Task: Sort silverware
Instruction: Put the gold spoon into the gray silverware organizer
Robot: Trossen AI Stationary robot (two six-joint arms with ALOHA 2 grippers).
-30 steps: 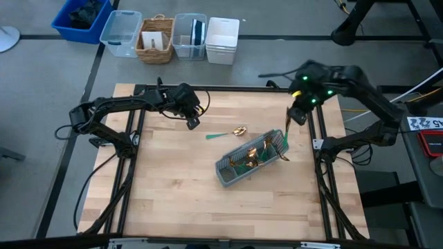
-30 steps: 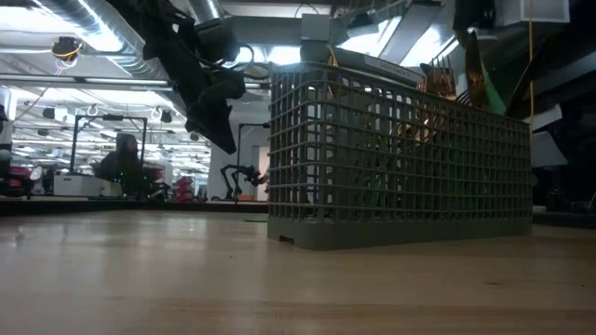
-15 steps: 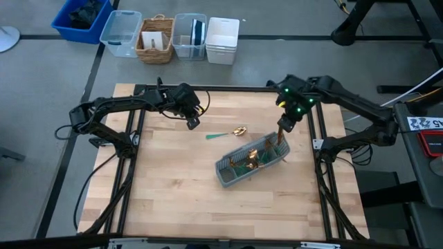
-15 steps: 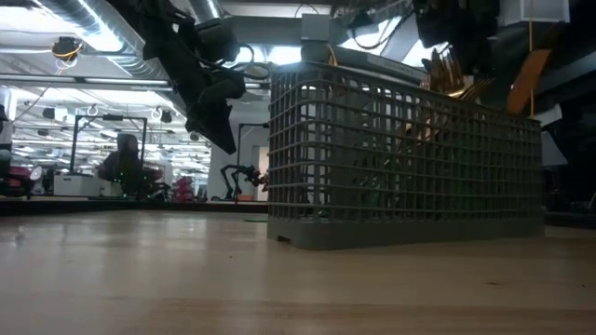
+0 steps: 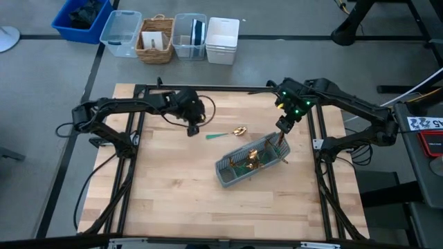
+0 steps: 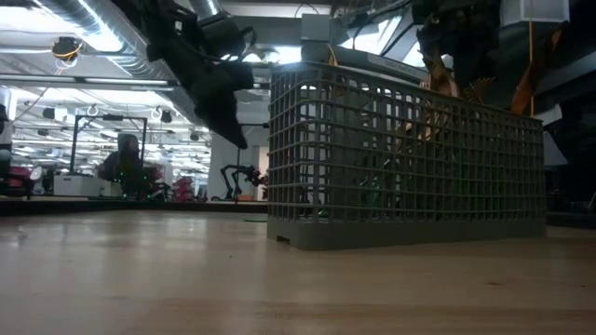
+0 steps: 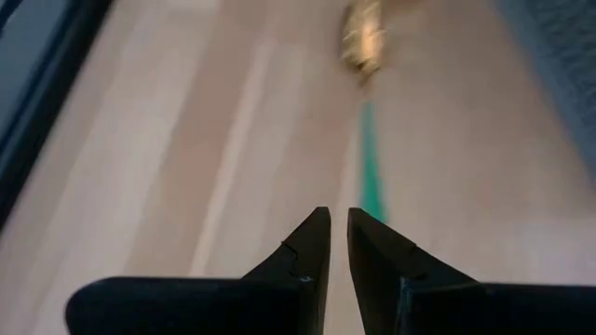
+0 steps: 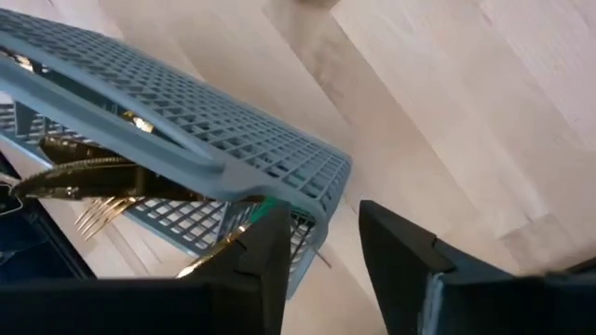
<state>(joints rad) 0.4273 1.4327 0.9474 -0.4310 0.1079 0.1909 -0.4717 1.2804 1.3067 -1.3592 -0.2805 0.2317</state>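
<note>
Silverware (image 5: 255, 156) fills the caddy (image 5: 239, 174); my right gripper (image 5: 280, 127) gapes empty above it, left gripper (image 5: 193, 128) narrow.

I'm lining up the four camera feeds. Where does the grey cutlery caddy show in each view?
High view: the grey cutlery caddy lies slanted right of the table's centre, below the right gripper.
Low view: it fills the middle and right.
Left wrist view: only an edge at the upper right corner.
Right wrist view: its mesh wall crosses the upper left.
Shared landmark: the gold silverware inside it, except in the left wrist view.
</note>
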